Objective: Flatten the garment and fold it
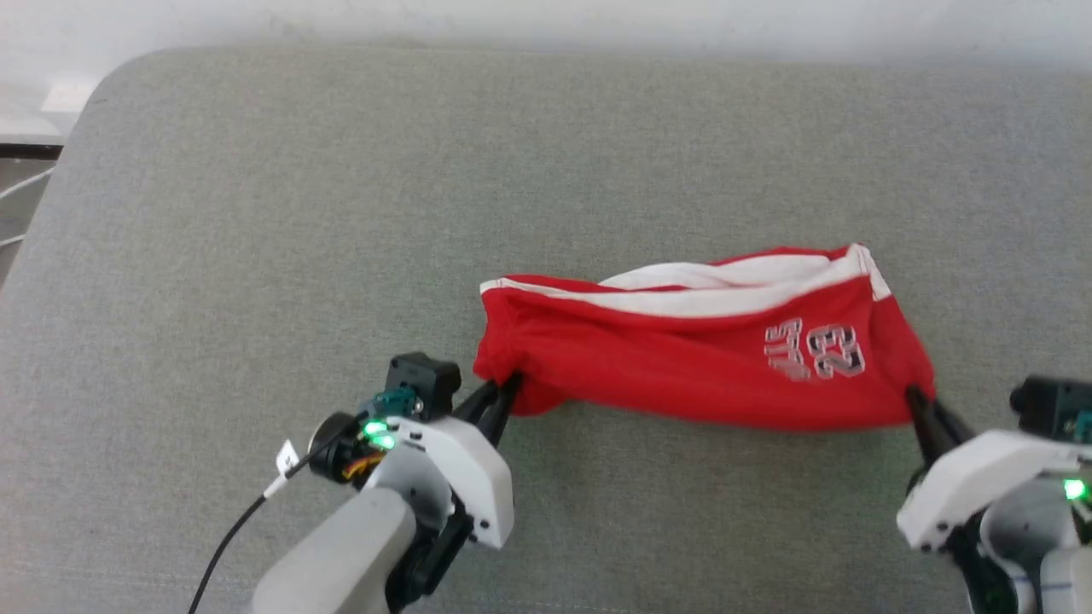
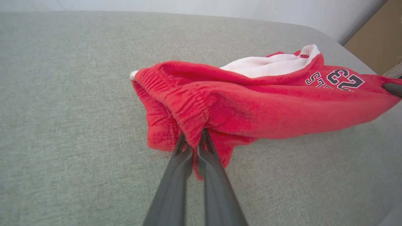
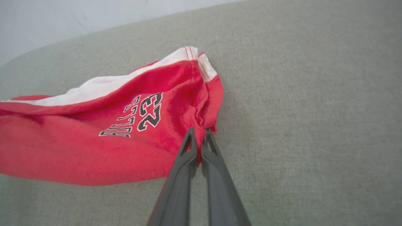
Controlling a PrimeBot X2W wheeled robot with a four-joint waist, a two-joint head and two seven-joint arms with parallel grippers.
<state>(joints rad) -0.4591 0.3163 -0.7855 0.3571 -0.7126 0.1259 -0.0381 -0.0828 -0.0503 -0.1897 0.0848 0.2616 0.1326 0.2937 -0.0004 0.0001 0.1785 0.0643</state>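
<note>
The garment (image 1: 682, 358) is a pair of red shorts with white stripes and a "23" print, stretched sideways over the grey surface (image 1: 256, 213). My left gripper (image 1: 508, 385) is shut on its gathered waistband end at the left. The wrist view shows that gripper (image 2: 193, 138) pinching the bunched waistband of the garment (image 2: 251, 110). My right gripper (image 1: 913, 395) is shut on the leg hem at the right. In the right wrist view that gripper (image 3: 198, 131) clamps the hem corner of the garment (image 3: 94, 147) beside the print. The near edge hangs slightly between the two grips.
The grey fabric-covered surface has a rounded far-left corner (image 1: 119, 77) and ends at a pale wall (image 1: 546, 21). A black cable (image 1: 230, 537) trails from my left wrist. A brown panel (image 2: 377, 40) stands beyond the surface's far corner.
</note>
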